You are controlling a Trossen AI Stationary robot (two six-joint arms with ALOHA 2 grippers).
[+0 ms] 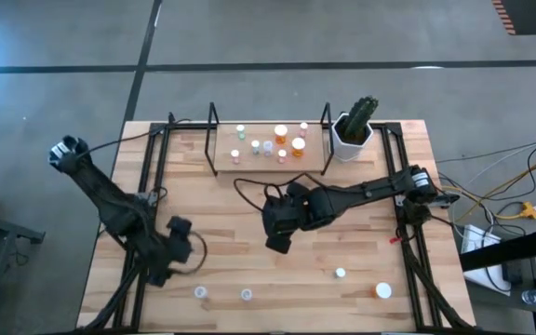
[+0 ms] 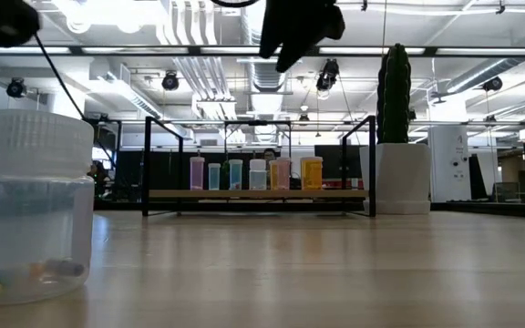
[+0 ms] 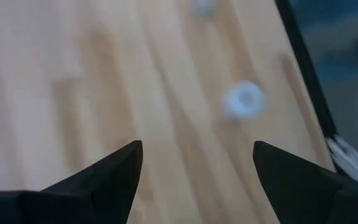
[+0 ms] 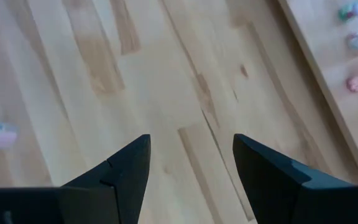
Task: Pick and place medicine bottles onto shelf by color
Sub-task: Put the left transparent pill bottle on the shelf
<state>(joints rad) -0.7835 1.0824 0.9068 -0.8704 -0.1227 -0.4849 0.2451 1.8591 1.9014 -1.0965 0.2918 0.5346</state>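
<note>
Right gripper (image 1: 278, 244) empty, jaws spread, mid-table; left gripper (image 3: 194, 177) spread too, near 7 o'clock; best to drop squarely over one white-capped loose bottle (image 1: 341, 274) at 5 o'clock, then match colours on light-wood wire-ended shelf (image 1: 319, 158) at 12.

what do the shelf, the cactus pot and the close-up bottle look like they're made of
Shelf: pale wood board, matte, visible grain, with thin black uprights, probably metal wire.
Cactus pot: smooth matte white, ceramic or plastic; unclear which.
Bottle: see-through body and ribbed whitish cap, likely plastic.
</note>
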